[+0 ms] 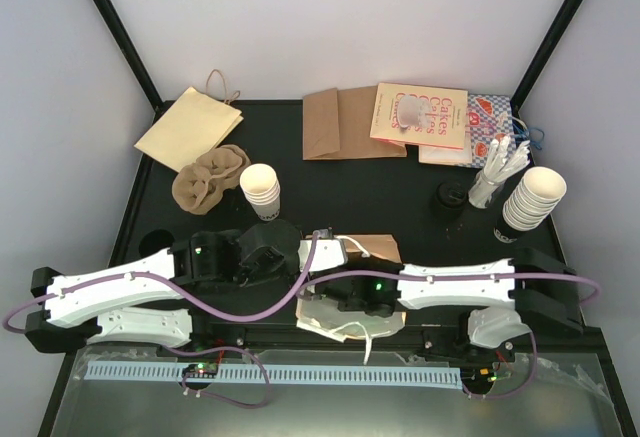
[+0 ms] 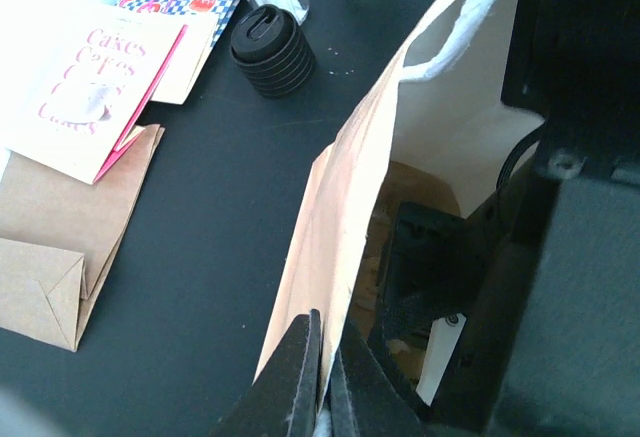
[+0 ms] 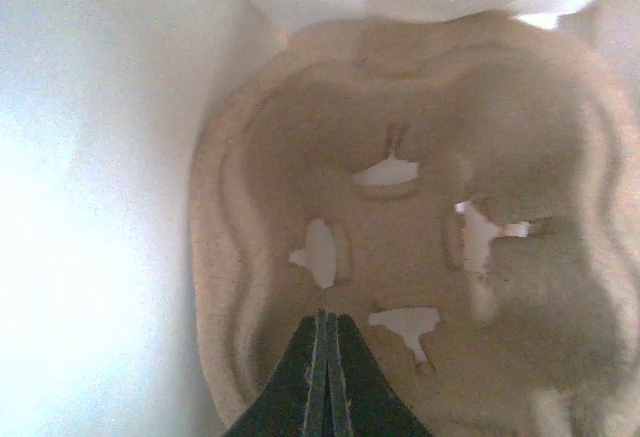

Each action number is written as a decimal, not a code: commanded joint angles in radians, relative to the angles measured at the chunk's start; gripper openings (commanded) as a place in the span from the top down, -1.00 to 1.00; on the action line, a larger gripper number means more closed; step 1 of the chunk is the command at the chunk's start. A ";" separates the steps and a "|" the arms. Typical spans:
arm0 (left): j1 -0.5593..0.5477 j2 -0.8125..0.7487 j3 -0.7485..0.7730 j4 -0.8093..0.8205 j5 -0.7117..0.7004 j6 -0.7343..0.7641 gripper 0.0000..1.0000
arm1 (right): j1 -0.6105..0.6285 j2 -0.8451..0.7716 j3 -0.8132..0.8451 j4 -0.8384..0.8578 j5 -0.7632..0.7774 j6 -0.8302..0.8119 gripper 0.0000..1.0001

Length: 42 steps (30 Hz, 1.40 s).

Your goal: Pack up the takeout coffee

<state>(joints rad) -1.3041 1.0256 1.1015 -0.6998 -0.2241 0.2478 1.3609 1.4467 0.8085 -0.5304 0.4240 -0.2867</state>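
Observation:
The tan paper bag [image 1: 380, 250] lies open between the arms at the table's near middle. My left gripper [image 2: 325, 352] is shut on the bag's [image 2: 350, 187] side edge and holds the mouth open. My right gripper [image 3: 323, 322] reaches inside the bag, its jaws shut with nothing between them, just above a brown pulp cup tray [image 3: 400, 207] that lies in the bag. The black body of the right gripper shows inside the bag in the left wrist view. The takeout coffee is out of view.
A short stack of white cups [image 1: 262, 189] and a second pulp tray [image 1: 210, 179] sit at the back left. Black lids [image 1: 450, 197] [image 2: 272, 49], a utensil holder [image 1: 487, 185] and a tall cup stack [image 1: 530, 197] stand right. Flat bags [image 1: 345, 122] and a Cakes booklet [image 1: 420, 115] lie at the back.

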 commanded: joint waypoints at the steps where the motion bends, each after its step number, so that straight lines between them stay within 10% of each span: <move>1: -0.008 -0.016 0.004 0.024 0.013 -0.016 0.97 | 0.006 -0.080 0.057 -0.070 0.038 -0.012 0.98; 33: -0.010 -0.013 0.003 0.018 0.011 -0.017 0.97 | -0.008 0.072 0.052 -0.146 -0.106 0.039 0.98; 42: -0.011 0.003 0.004 0.024 -0.047 -0.015 0.97 | 0.021 -0.098 0.075 -0.155 -0.009 -0.013 0.98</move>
<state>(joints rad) -1.3090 1.0271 1.1004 -0.6891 -0.2333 0.2466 1.3689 1.4357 0.8711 -0.6689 0.3569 -0.2802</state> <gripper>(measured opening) 0.017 0.017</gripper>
